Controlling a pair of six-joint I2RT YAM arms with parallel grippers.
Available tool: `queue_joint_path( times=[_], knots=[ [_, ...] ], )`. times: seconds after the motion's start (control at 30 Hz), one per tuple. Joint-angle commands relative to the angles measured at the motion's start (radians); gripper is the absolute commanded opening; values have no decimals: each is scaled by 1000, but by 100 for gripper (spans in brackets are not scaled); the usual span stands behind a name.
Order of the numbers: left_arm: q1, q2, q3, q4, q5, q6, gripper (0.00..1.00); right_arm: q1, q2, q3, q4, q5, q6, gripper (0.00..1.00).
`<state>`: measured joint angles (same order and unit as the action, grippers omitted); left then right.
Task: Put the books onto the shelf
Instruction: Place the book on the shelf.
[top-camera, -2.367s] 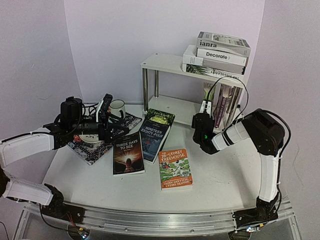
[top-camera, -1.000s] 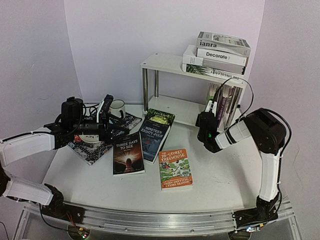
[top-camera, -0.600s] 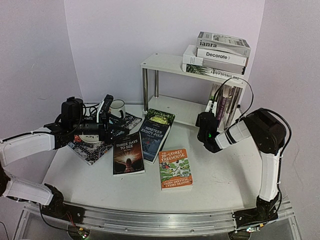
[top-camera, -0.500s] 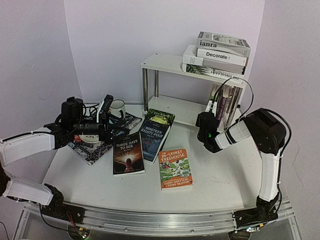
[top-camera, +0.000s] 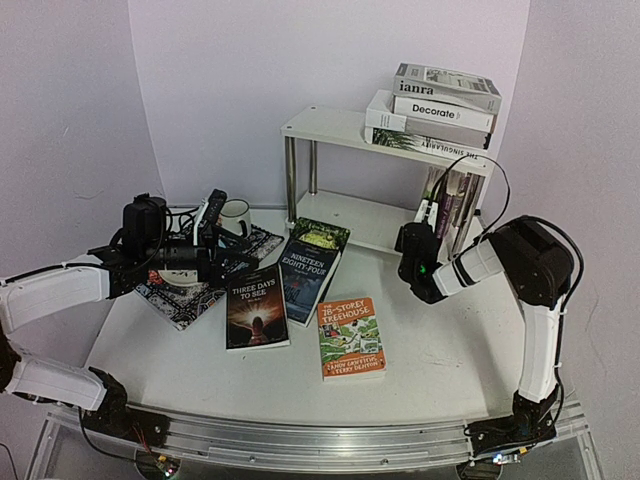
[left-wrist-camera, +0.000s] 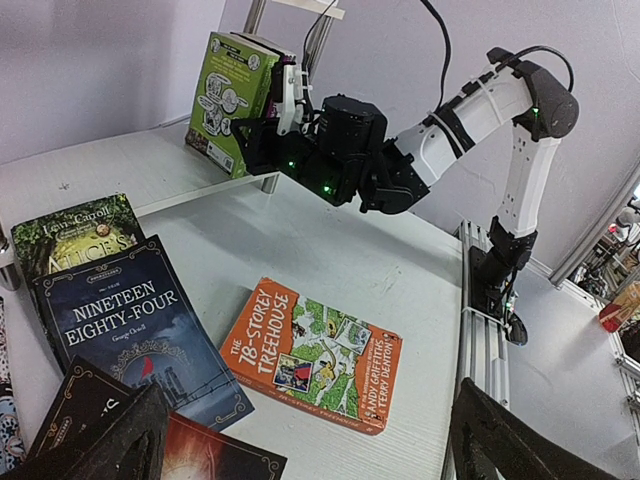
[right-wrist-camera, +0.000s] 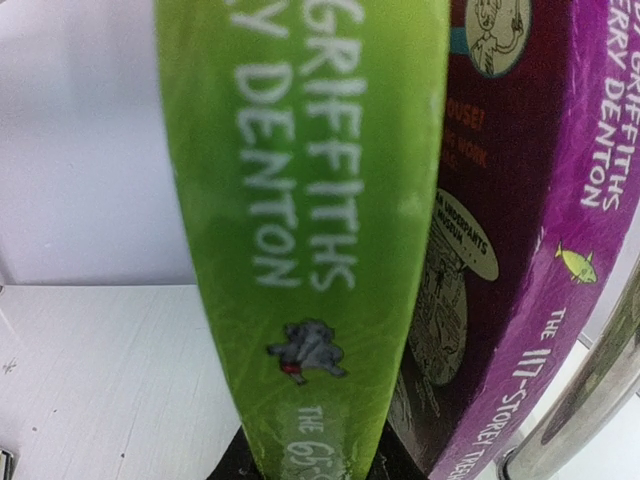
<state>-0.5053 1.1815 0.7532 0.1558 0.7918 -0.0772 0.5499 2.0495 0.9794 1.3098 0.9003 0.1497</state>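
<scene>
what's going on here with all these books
The right gripper is clamped on a green paperback, standing it upright on the lower board of the shelf beside a purple book. The left gripper hangs open over the left side of the table, holding nothing. The orange 78-Storey Treehouse, Nineteen Eighty-Four and other books lie flat, not yet shelved.

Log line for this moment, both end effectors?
right end effector: shut on green book, upright on shelf lower tier beside purple book | left end effector: open, empty | orange book: flat on table
</scene>
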Motion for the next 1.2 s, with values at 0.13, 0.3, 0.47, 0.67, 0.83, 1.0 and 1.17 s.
queue_joint_path(
  times=[0.13,0.3,0.47,0.67,0.83,1.0,1.17],
  knots=[
    [-2,6,52,-4,21,4,100,-29,-41,19,395,9,-13,13],
    [-2,5,50,-4,20,1,100,-33,-50,15,393,14,-18,14],
    [-3,4,50,-4,20,0,100,-37,-65,3,393,6,-32,15],
    [-2,2,48,-4,22,-4,100,-41,-78,-19,391,-6,-45,14],
    [-2,-2,48,-4,22,-7,100,-44,-92,-40,391,-19,-46,14],
    [-4,-2,47,-4,20,-19,100,-45,-105,-65,391,-39,-54,14],
    [-7,-5,39,-4,16,-27,100,-55,-122,-92,390,-58,-59,14]
  ],
)
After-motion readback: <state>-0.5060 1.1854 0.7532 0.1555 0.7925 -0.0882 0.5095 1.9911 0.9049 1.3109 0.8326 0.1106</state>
